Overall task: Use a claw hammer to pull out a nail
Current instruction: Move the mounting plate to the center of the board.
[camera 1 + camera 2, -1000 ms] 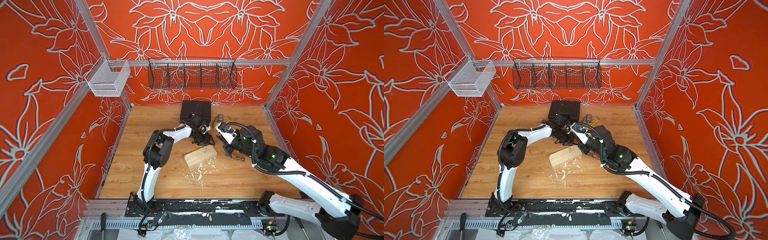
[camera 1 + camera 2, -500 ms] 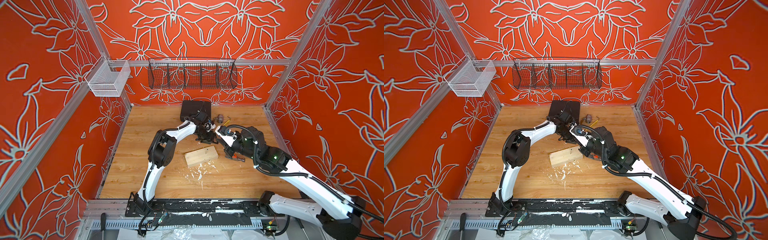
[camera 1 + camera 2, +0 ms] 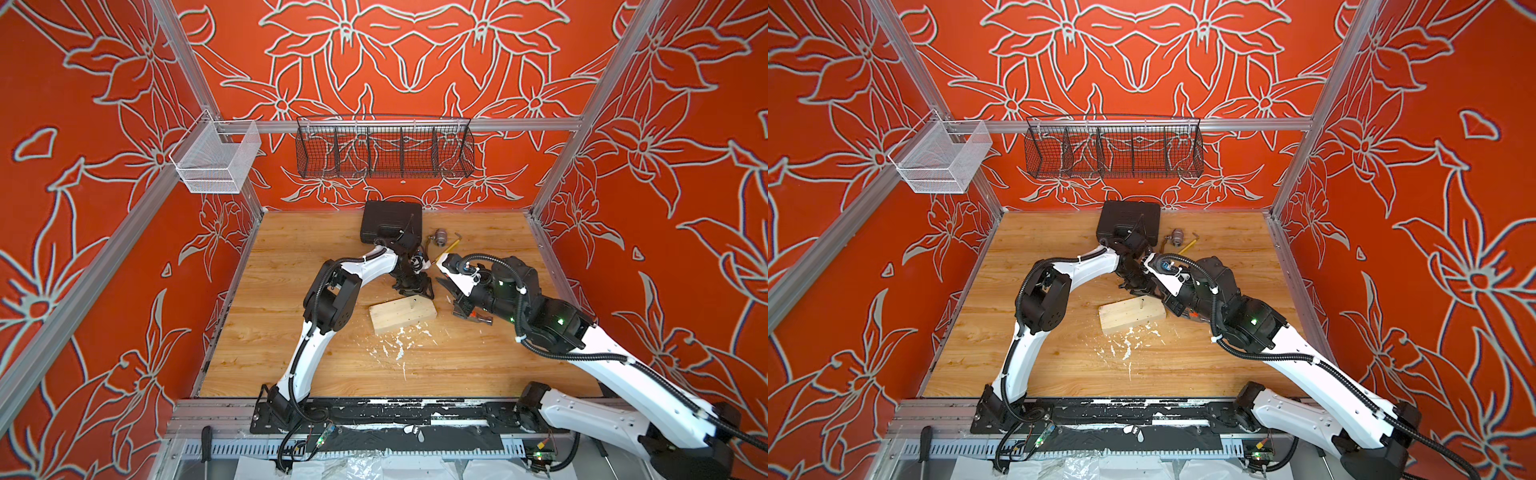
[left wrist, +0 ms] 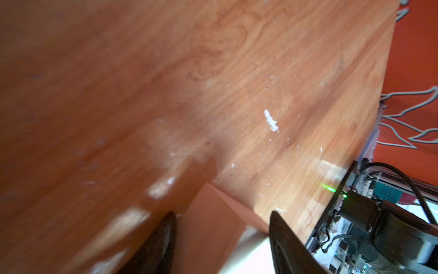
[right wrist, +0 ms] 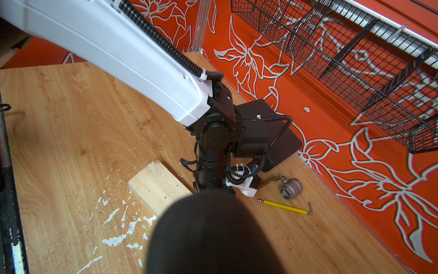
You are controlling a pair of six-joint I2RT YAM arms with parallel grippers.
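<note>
The pale wooden block (image 3: 402,316) lies mid-table in both top views, and the nail (image 3: 1143,304) stands up from its top. My left gripper (image 3: 415,289) points down at the block's far edge. In the left wrist view its fingers (image 4: 163,239) are spread on either side of the block's corner (image 4: 208,227), so it is open. My right gripper (image 3: 459,307) is to the right of the block, shut on the claw hammer (image 3: 482,319). The hammer's black handle end (image 5: 213,237) fills the right wrist view and hides the jaws.
At the back of the table are a black case (image 3: 390,220), a metal fitting (image 3: 440,239), a yellow pencil (image 5: 282,206) and a bent hex key (image 5: 310,210). White flecks (image 3: 399,345) lie in front of the block. A wire basket (image 3: 384,151) hangs on the back wall.
My left gripper has moved slightly down toward the block's far edge, still spread. The right arm has shifted only slightly.
</note>
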